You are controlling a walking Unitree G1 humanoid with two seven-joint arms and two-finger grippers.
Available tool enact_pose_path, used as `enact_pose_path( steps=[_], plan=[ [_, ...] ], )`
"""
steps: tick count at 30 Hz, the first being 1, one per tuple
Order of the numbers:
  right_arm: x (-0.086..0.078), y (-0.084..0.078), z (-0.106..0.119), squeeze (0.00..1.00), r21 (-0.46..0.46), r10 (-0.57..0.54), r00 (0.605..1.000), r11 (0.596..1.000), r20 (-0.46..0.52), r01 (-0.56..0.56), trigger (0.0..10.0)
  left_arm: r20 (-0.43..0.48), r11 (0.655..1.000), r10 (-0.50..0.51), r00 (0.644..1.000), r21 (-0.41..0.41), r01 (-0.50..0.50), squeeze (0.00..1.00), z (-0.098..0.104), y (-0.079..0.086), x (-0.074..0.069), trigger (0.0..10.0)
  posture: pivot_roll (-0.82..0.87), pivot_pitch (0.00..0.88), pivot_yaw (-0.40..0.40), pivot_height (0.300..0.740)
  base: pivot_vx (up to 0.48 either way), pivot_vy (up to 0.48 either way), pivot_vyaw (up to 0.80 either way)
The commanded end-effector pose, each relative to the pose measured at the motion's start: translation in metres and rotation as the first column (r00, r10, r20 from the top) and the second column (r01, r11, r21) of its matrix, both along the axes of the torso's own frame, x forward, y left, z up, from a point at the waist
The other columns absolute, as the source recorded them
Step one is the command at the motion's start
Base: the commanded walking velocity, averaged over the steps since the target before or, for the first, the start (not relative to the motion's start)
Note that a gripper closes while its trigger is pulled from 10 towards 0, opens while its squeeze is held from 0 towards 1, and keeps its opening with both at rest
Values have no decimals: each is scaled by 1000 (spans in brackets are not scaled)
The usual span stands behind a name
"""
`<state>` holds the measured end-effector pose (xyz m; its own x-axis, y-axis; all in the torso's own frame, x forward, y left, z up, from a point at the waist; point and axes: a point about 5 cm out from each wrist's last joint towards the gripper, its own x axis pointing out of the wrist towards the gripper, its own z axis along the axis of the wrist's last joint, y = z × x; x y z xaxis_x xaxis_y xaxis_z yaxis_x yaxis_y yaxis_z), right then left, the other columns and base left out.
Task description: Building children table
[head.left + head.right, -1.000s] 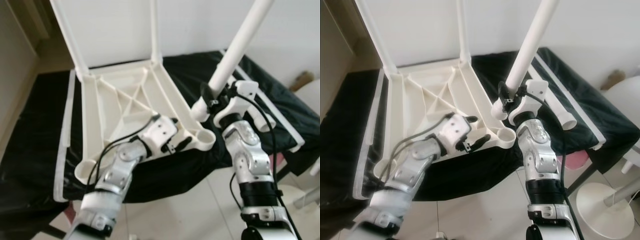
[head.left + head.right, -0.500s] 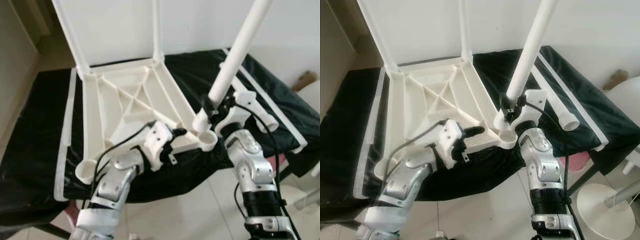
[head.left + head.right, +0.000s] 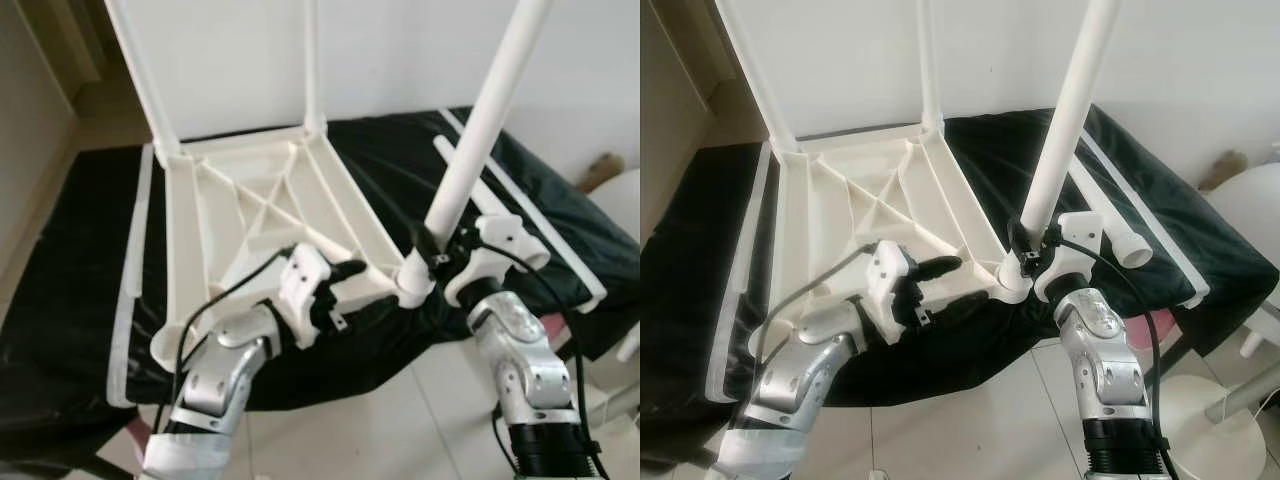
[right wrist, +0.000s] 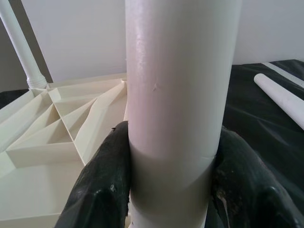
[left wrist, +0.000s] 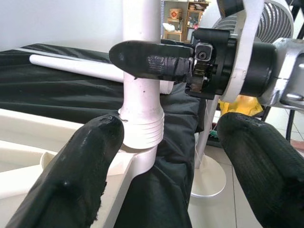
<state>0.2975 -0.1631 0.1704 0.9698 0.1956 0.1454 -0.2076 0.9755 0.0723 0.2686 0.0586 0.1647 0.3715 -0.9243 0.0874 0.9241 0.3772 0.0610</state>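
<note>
The white table top (image 3: pixel 250 205) lies upside down on a black-covered surface, with two white legs (image 3: pixel 140 75) standing at its far corners. My right gripper (image 3: pixel 432 262) is shut on a third white leg (image 3: pixel 480 130), held nearly upright. In the right wrist view both fingers (image 4: pixel 102 185) press against the leg (image 4: pixel 178 95). Its threaded lower end (image 5: pixel 141 128) sits in the near right corner socket (image 3: pixel 412 285). My left gripper (image 3: pixel 345 275) is open at the top's front edge, its fingers (image 5: pixel 90 175) either side of that socket without touching the leg.
Another loose white leg (image 3: pixel 1118 235) lies on the black cloth right of the held one. White strips run along the cloth's left edge (image 3: pixel 130 280) and right edge (image 3: pixel 560 240). A round white base (image 3: pixel 1210 420) stands on the tiled floor at right.
My right gripper has lowered the leg, so its end went from above the corner down into the socket. My left gripper drew back slightly along the front edge.
</note>
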Motion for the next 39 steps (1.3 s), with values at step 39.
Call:
enact_pose_path(
  steps=[39],
  plan=[
    [-10,12,-46,0,-266,117,993,958,20,-108,10000,30,995,98,995,-34,-97,0,20,5,9,10000,28,0,10,740,0,0,0]
  ],
)
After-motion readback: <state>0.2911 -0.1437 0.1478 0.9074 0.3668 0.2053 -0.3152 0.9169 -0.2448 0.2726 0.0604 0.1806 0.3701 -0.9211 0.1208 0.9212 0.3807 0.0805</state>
